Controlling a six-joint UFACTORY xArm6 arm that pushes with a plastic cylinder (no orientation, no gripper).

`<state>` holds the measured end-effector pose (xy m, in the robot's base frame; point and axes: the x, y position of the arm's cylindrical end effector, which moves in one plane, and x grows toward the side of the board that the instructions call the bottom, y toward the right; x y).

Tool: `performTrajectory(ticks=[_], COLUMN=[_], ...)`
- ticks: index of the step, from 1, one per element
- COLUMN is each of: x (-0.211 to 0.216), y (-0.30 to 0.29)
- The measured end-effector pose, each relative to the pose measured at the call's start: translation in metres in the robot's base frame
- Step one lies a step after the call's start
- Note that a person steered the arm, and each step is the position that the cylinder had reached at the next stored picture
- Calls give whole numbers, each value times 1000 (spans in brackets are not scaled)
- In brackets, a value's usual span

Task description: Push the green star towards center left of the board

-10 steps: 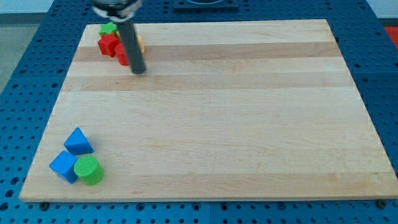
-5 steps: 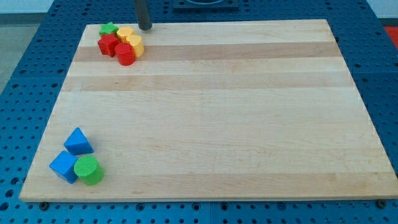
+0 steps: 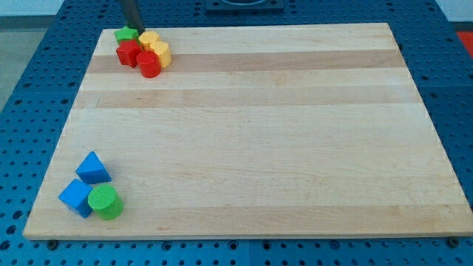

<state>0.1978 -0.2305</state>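
The green star (image 3: 126, 34) lies at the board's top left corner, at the upper left of a tight cluster. With it are a red block (image 3: 129, 52), a red cylinder (image 3: 149, 64) and two yellow blocks (image 3: 155, 46). My tip (image 3: 136, 29) is at the board's top edge, just to the upper right of the green star and touching or nearly touching it. The rod rises out of the view's top.
At the board's bottom left sit a blue triangular block (image 3: 93, 168), a blue cube (image 3: 76, 197) and a green cylinder (image 3: 105, 202), close together. The wooden board (image 3: 251, 133) lies on a blue perforated table.
My tip went from below the cluster, up over the board's top edge, then left to the green star. The star has shifted slightly to the left.
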Motion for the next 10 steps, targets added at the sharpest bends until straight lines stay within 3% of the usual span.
performTrajectory(ticks=[3, 7, 10], x=[3, 70, 77], y=[-12, -25, -51])
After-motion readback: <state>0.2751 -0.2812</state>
